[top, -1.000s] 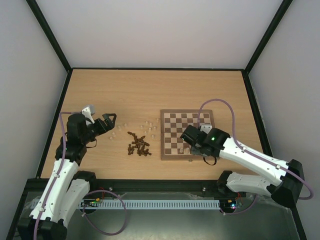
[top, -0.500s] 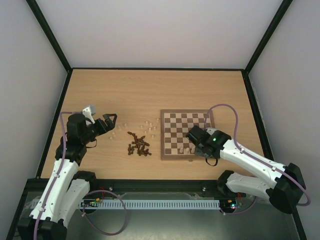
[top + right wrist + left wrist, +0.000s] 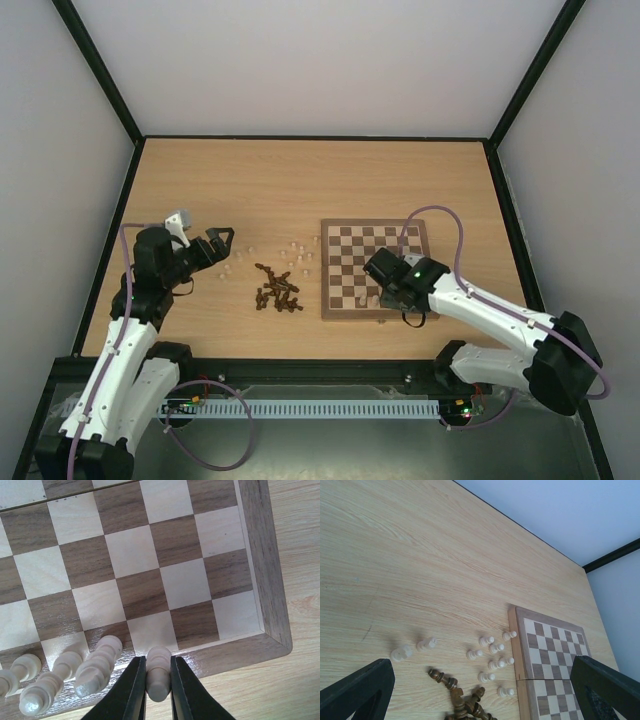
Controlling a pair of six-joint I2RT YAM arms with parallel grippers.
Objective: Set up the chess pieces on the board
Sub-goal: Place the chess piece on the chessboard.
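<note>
Pale walls and black frame posts box in a light wooden worktop (image 3: 300, 180). The board (image 3: 350, 255) lies on its right half, square to the edges. Its near border is close to the worktop's near edge, and a broad band of wood runs from its far border to the back wall. A narrower strip separates its right side from the right frame post.

The board has light and dark brown squares inside a plain brown border, with a seam across its middle. Left of it, just off the border, small pale pieces (image 3: 492, 652) stand scattered. A heap of dark pieces (image 3: 278, 290) lies nearer the arms, and four more pale ones (image 3: 412, 649) sit apart towards the left arm.

The left fingers (image 3: 355, 690) are spread wide with nothing between them, raised well over the worktop left of the loose pieces and pointing towards the board. The right fingers (image 3: 134, 685) are pinched on one pale piece (image 3: 158, 672), held over the board's near edge row two squares in from the corner square. Three pale pieces (image 3: 97, 665) stand in that same row, just beside the held one.
</note>
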